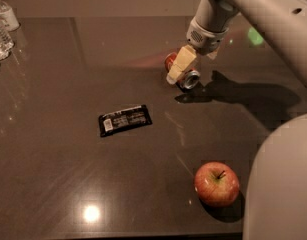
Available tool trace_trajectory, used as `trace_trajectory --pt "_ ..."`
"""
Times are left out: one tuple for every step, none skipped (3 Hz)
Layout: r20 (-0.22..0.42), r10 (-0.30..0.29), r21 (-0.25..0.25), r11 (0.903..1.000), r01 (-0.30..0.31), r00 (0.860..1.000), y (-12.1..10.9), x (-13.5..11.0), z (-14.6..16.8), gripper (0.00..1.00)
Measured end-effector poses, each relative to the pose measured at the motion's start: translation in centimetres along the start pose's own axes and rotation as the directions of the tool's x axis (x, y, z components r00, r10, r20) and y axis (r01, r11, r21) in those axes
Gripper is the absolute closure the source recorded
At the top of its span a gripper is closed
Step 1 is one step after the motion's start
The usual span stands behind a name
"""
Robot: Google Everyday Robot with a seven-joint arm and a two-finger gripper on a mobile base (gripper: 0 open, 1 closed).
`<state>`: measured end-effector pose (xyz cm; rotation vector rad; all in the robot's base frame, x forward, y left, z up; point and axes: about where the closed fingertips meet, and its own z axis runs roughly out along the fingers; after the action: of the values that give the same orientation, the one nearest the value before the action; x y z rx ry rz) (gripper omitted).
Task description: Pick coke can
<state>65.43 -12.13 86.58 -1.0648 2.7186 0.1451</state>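
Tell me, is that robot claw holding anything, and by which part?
It cannot be told. The gripper sits over the middle of the coke can, which lies on its side on the table.

Red, silver-ended coke can (170, 62); cream gripper (178, 71) over it, toward far edge of dark brown counter (53, 174); red-yellow apple (216, 183); black, white-printed wrapper (125, 120).

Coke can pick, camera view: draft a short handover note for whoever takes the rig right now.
Gripper: down at the coke can, toward the far side of the table; grasp not confirmed.
Coke can: on its side, silver end toward the camera, seemingly resting on the table.
Done: approach.
Left: secure the grasp, lift.
Nearby: apple and black wrapper, both well apart from the can.
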Motion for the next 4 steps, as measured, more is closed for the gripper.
trace_trajectory --pt "-0.023 0.022 -0.006 0.9997 -0.022 0.999 0.2 -0.8 1.1 0.0" --pt "-0.046 0.044 0.0 0.999 -0.044 0.998 0.4 -1.3 1.9 0.16" --pt "-0.06 0.054 0.007 0.9985 -0.054 0.997 0.6 -1.4 2.2 0.39" --pt "-0.058 0.049 0.019 0.9986 -0.048 0.997 0.9 -1.4 1.8 0.63"
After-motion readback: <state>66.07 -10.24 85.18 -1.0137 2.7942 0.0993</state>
